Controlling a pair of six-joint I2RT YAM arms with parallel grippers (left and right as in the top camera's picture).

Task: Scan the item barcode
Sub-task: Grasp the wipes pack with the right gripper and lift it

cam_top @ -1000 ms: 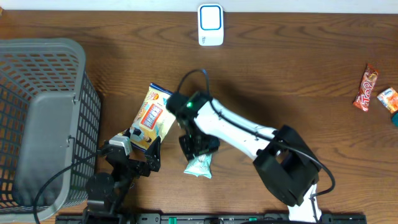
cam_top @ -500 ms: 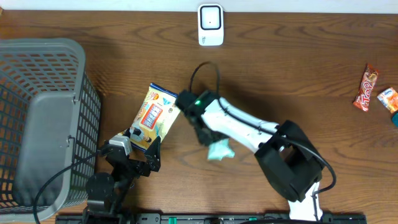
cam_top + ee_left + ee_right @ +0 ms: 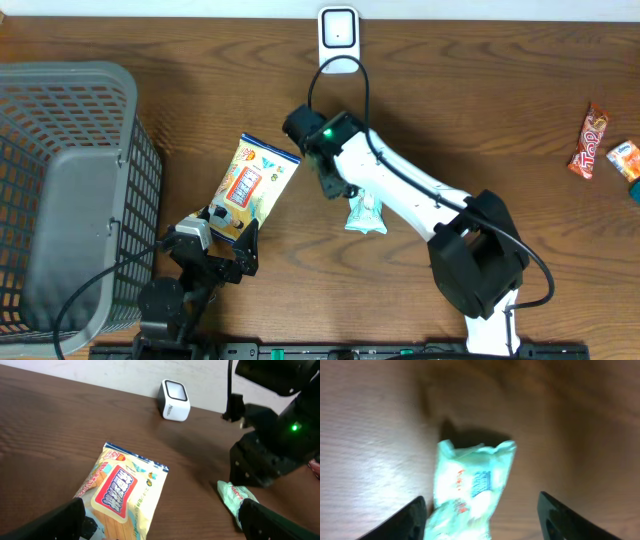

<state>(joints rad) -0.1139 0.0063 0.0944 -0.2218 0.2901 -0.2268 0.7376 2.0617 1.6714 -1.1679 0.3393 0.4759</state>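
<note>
The green packet (image 3: pixel 472 487) looks blurred, bottom cropped.

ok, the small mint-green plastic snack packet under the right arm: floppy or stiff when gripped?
Likely floppy: the small mint-green plastic snack packet has a crinkled, wavy end seal, so it may buckle when squeezed. Probably light, judging by its thin flat pouch. Its shiny film could slip.

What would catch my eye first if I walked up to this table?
Probably the white robot arm stretching across the middle of the dark wooden table, with a small mint-green packet right beside it. After that, the bright yellow snack bag to the left of the arm, and the big grey basket filling the table's left end.
</note>
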